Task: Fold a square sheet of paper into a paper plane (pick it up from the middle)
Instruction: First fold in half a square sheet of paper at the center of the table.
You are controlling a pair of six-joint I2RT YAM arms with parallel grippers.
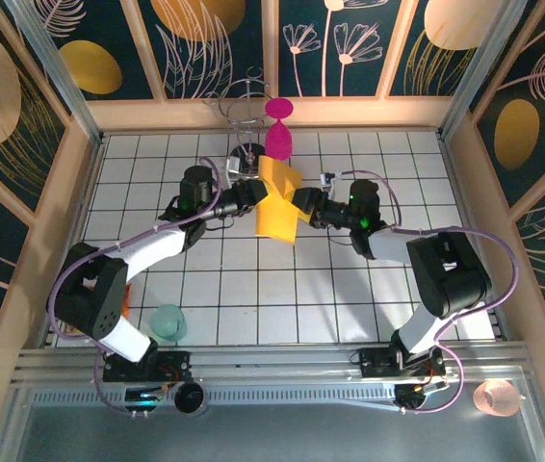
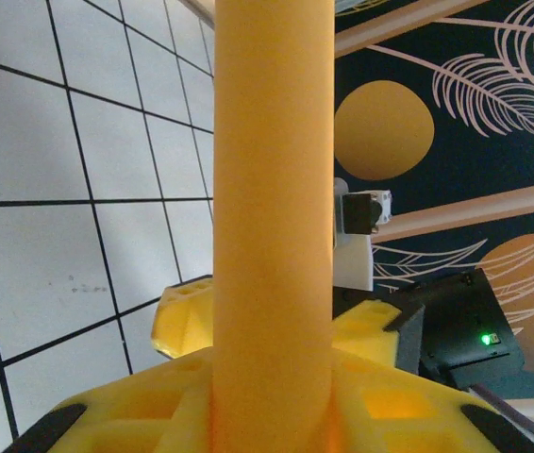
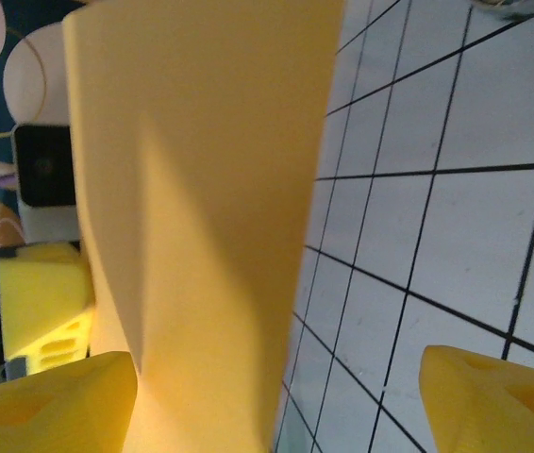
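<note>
White tiled table (image 1: 253,289), ruled with dark grid lines, sits inside panels painted with leaves and flowers. At left of centre the left gripper (image 1: 256,195) is pressed together on the thin orange-yellow square sheet of paper (image 1: 277,207), which hangs partly folded in the air above the table's middle, between the two arms. To its right the right gripper (image 1: 298,205) stands spread, one yellow finger (image 3: 50,396) beside the paper and the other well apart. With a single pinch carrying it, the limp sheet may twist or slip. A close off the crease would crumple it. The magenta plastic goblet (image 1: 278,135) just behind could be knocked.
</note>
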